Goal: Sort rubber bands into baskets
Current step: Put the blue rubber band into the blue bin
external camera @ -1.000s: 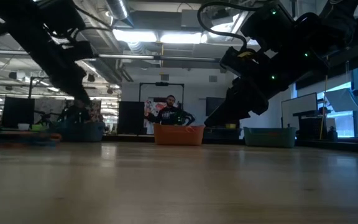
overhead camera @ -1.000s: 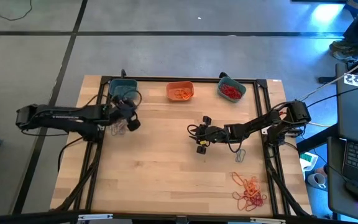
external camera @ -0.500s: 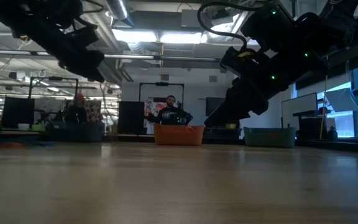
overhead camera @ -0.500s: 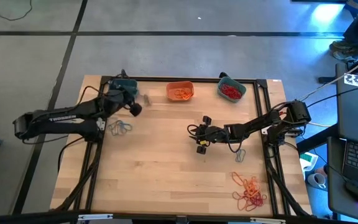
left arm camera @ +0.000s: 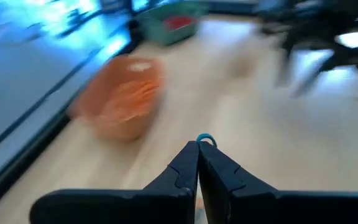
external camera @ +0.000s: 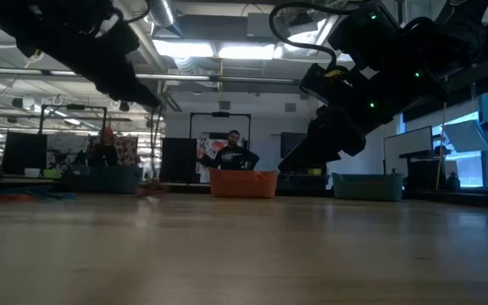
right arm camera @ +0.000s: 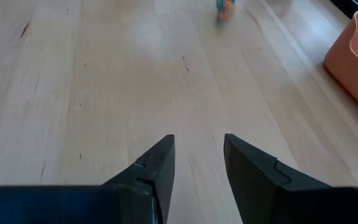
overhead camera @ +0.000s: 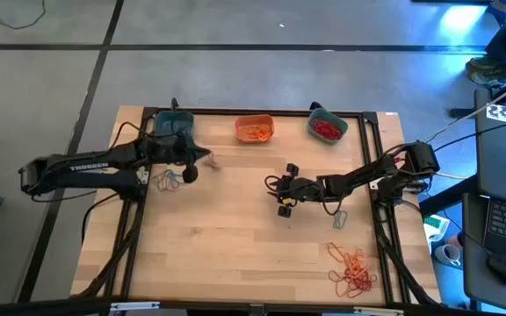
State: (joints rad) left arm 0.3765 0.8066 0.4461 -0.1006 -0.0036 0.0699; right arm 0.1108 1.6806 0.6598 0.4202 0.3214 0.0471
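Note:
My left gripper [overhead camera: 207,159] hovers above the table, in front of the left teal basket [overhead camera: 174,123]. It is shut on a grey-teal rubber band [left arm camera: 205,139]. The orange basket [overhead camera: 255,129], with orange bands in it, and the right teal basket [overhead camera: 327,127], with red bands in it, stand along the far edge. A few grey-teal bands [overhead camera: 167,180] lie on the table below my left arm. My right gripper [overhead camera: 283,189] is open and empty above the bare table middle [right arm camera: 197,146]. My left gripper pinches the grey-teal band between its two shut fingertips. A long strand hangs well down below the tips, with an orange-pink part at its lower end. The fingers point toward the table's right and far side. The band is clear of the table.
A pile of orange and red bands [overhead camera: 352,270] lies near the table's front right corner. A single grey band [overhead camera: 339,218] lies beside my right arm. Black cables run along both side edges. A person [external camera: 231,152] stands in the room beyond the table.
My left gripper has risen from the grey-teal bands on the table. It went first toward the left teal basket, then swung so that it points toward the table's right. Those bands now lie uncovered. My right arm has kept still.

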